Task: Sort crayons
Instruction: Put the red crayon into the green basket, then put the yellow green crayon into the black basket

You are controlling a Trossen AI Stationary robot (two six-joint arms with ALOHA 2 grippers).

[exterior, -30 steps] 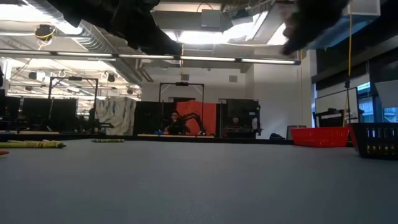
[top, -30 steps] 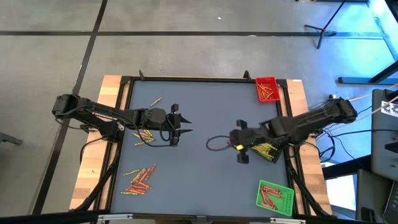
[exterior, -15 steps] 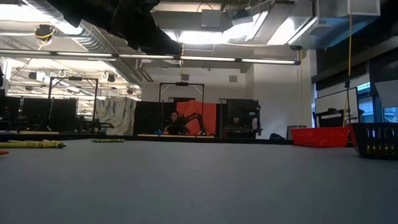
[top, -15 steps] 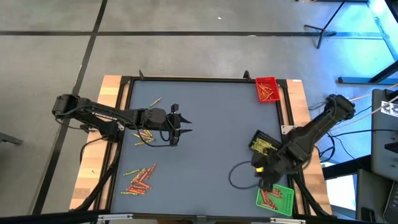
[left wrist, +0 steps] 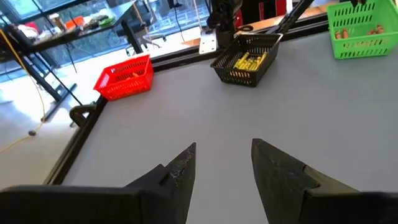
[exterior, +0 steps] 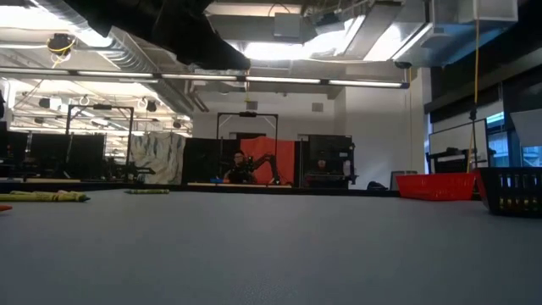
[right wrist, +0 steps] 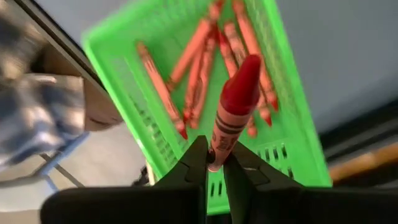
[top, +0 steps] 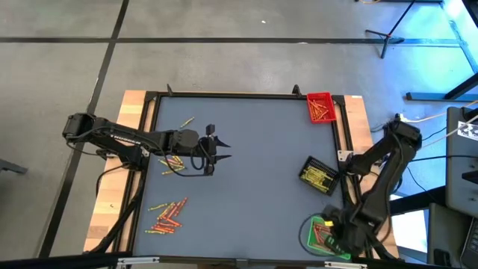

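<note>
Holding one red crayon pinched upright between its closed fingers: my right gripper, positioned directly above the green tray.

Green tray: sits at the near right corner of the desk, containing a batch of orange-red crayons lying lengthwise.

Black tray: just beyond the green tray along the right edge, holding yellow crayons.

Red tray: farther beyond the green tray, at the far right corner, with crayons inside.

Loose crayons: red, orange and yellow, scattered on the desk well to the left of the green tray.

My left gripper: well to the left of the green tray, fingers parted, gripping nothing.
</note>
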